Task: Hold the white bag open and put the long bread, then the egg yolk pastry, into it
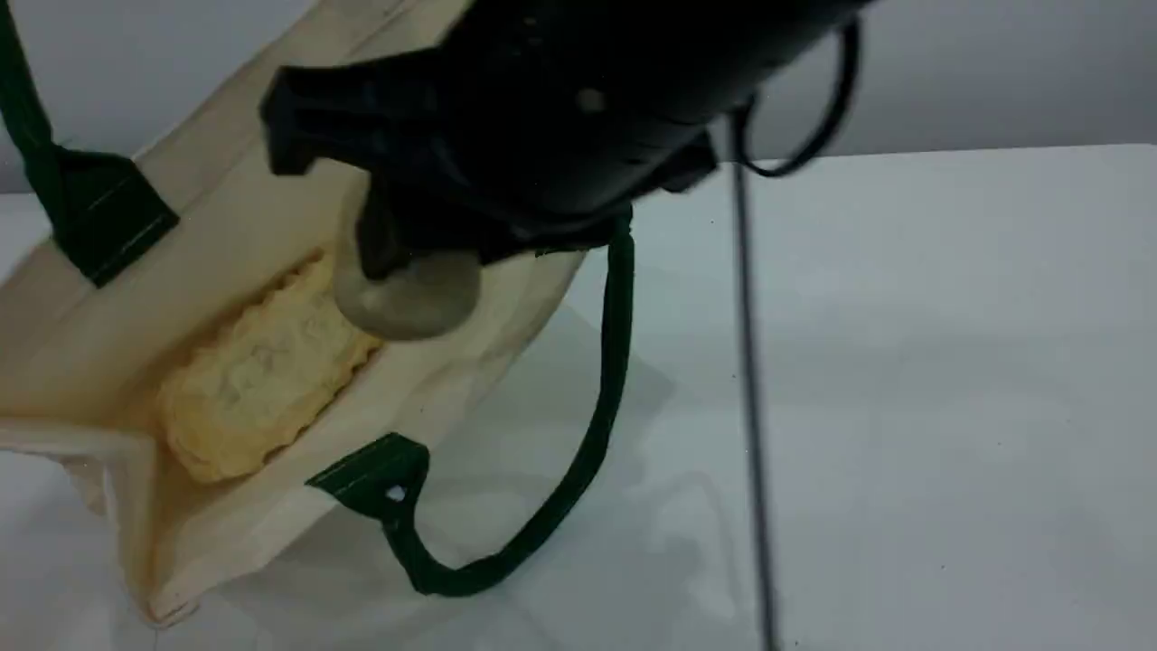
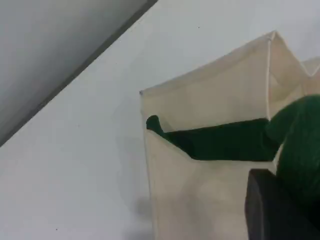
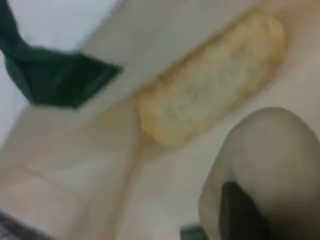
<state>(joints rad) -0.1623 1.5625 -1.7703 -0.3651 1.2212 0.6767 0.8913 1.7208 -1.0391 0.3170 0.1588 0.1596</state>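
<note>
Nearest the front edge of the table (image 1: 904, 380), a dark green strap handle (image 1: 578, 470) of the white bag (image 1: 108, 334) loops down onto the white surface, sewn to the bag's near wall at a green patch (image 1: 375, 475). The bag lies toward the table's left side with its mouth held open, its cream walls spread apart.

Inside, on the bag's lower wall, the long bread (image 1: 258, 375) lies lengthwise — a ridged golden loaf, fully within the opening. The right wrist view shows the same loaf (image 3: 212, 85) resting on the cream fabric, with a green patch of the bag beyond it.

Just above the loaf's far end, the right gripper (image 1: 407, 262) grasps the egg yolk pastry (image 1: 411, 294), a smooth beige lump hanging inside the bag's mouth and not yet resting on the fabric. In the right wrist view the pastry (image 3: 270, 165) fills the lower right, a dark fingertip pressed against it.

Farther back, the bag's far wall rises up and to the left, where its second handle (image 1: 27, 127) runs out of frame — the left wrist view shows the left gripper (image 2: 280, 200) clenched on that green strap (image 2: 300, 145) at the bag's raised rim (image 2: 210, 70).
</note>
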